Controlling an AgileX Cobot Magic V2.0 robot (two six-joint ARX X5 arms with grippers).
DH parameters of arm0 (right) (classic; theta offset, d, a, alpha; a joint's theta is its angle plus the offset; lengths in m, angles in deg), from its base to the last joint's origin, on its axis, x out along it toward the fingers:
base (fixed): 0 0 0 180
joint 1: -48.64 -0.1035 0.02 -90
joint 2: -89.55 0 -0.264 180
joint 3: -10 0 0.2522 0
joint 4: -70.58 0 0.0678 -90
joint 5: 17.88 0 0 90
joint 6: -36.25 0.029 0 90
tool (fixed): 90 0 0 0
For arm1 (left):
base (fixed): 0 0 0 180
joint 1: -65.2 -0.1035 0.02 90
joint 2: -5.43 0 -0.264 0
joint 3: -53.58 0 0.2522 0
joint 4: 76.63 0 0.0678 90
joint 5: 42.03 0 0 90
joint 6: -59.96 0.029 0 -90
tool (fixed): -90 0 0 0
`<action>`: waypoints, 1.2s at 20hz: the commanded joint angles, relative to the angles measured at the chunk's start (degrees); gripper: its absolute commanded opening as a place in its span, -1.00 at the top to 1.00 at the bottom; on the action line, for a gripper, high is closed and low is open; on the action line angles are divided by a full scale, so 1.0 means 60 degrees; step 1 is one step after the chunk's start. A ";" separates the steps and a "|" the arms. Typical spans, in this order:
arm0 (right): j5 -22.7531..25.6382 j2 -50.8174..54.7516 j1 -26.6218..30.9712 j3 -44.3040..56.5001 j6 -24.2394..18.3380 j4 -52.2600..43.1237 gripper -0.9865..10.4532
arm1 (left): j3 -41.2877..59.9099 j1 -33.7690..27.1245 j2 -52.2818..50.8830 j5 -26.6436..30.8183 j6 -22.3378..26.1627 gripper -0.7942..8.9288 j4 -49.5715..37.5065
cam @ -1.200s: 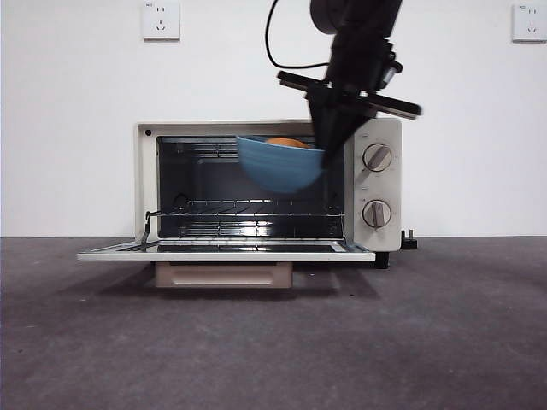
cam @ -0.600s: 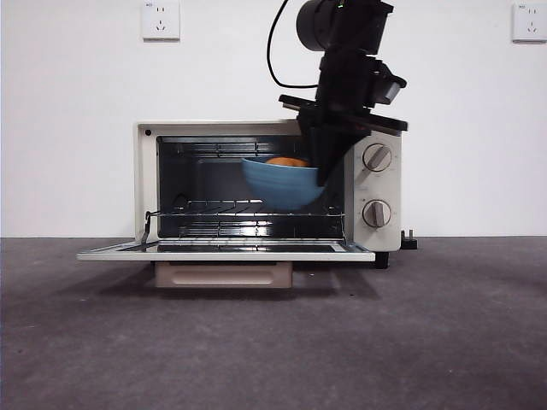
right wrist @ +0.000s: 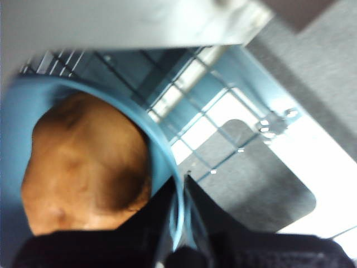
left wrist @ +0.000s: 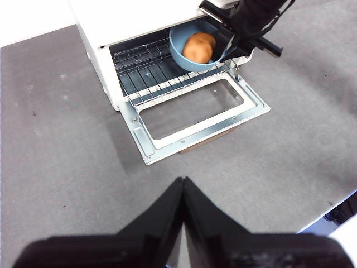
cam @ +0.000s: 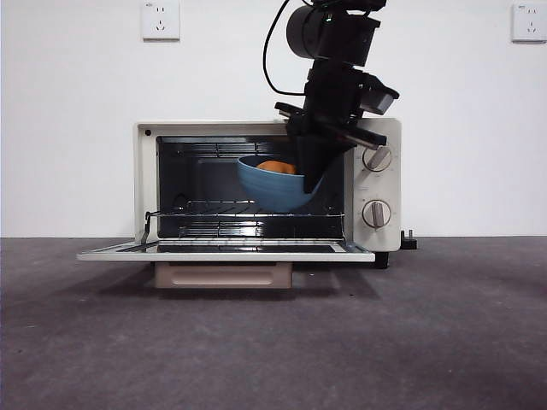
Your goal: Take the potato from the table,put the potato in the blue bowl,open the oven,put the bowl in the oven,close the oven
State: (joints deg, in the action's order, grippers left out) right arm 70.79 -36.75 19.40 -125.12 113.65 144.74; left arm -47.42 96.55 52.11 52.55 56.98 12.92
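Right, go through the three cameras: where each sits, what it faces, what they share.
Front: low at table height, facing the open oven; the right arm enters from above, its tool pinching the bowl.
Left wrist: high above the table, looking down at the oven; own shut tool at the bottom.
Right wrist: close over the potato and bowl rim.
All three show bowl and potato.

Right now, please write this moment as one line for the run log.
right pincer: shut on blue bowl rim | potato: in bowl | bowl: above oven rack | door: open | left pincer: shut, waiting
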 commanded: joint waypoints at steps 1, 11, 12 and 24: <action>-0.0025 -0.0423 -0.0022 0.0076 0.0098 0.0117 0.77 | 0.0044 0.0033 0.0022 0.0015 0.0102 0.85 -0.0051; -0.0018 -0.0423 -0.0076 -0.0004 0.0066 -0.0087 0.76 | 0.0044 0.0033 0.0124 0.0018 0.0262 0.85 -0.0051; 0.0044 -0.0419 -0.0073 -0.0066 0.0051 -0.0091 0.76 | 0.0044 0.0033 0.0124 0.0018 0.0266 0.85 -0.0051; 0.0266 -0.0408 -0.0200 -0.0535 -0.0106 0.0168 0.53 | 0.0044 0.0033 0.0124 -0.0011 0.0262 0.85 -0.0051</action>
State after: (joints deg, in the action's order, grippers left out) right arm 72.13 -38.00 18.59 -127.91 113.44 145.94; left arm -47.42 96.55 53.00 52.53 58.01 12.92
